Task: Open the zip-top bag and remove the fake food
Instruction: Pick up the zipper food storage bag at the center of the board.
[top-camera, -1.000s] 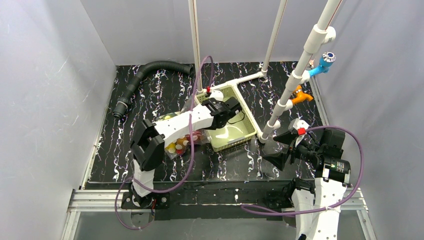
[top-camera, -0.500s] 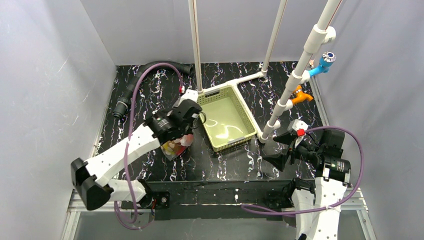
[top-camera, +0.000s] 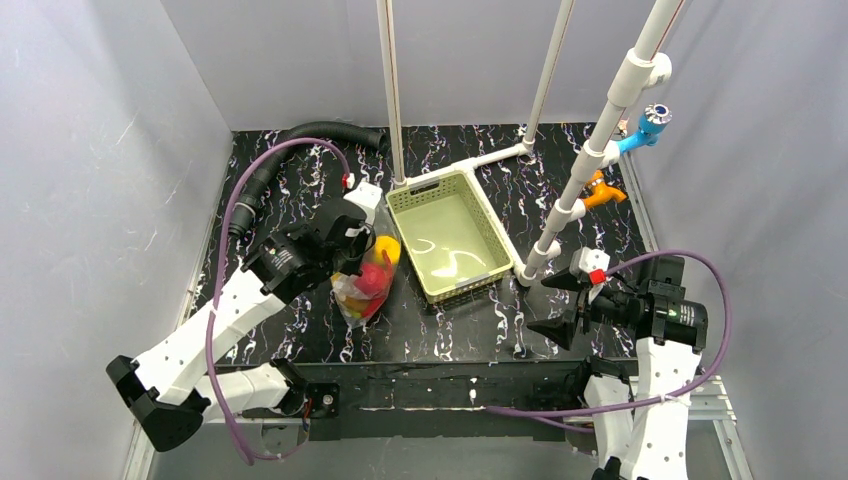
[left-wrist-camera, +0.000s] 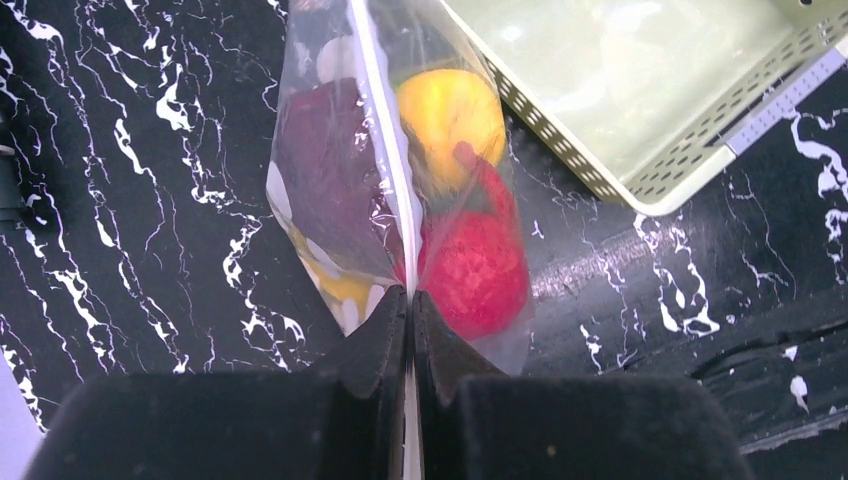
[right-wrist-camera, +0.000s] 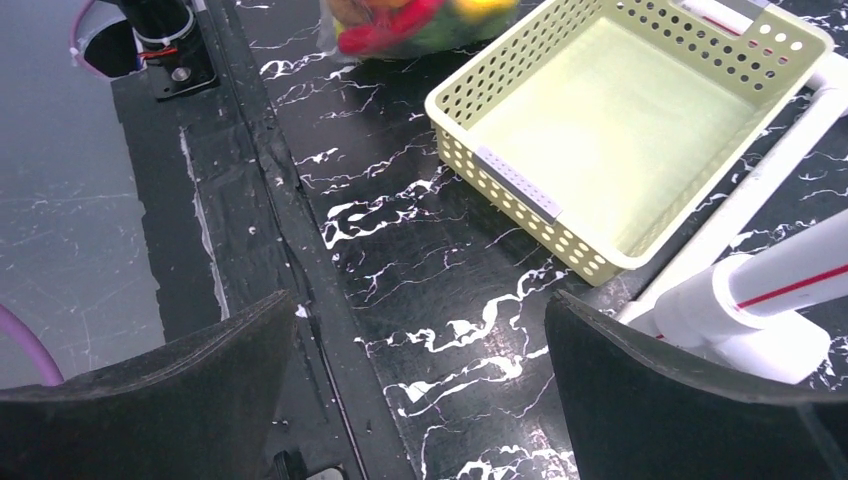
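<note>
The zip-top bag (top-camera: 366, 285) is just left of the basket. In the left wrist view the bag (left-wrist-camera: 400, 180) stretches away from my jaws. It holds fake food: a dark red piece (left-wrist-camera: 325, 170), a yellow-orange piece (left-wrist-camera: 450, 110) and a bright red piece (left-wrist-camera: 475, 265). My left gripper (top-camera: 355, 255) is shut on the bag's near edge (left-wrist-camera: 410, 300). My right gripper (top-camera: 552, 305) is open and empty above the table's front right, far from the bag. The right wrist view shows that gripper (right-wrist-camera: 420, 310) and the bag (right-wrist-camera: 400, 25) at its top edge.
The pale green slotted basket (top-camera: 493, 270) stands mid-table and also shows in the right wrist view (right-wrist-camera: 500, 180). White pipe posts (top-camera: 575, 195) rise right of it, with an orange clamp (top-camera: 603, 190). A black corrugated hose (top-camera: 290, 140) lies at the back left.
My left arm has drawn back from over the basket towards the left and near side. It is now shut on the bag's edge. The bag's contents show more. The right gripper has shifted slightly.
</note>
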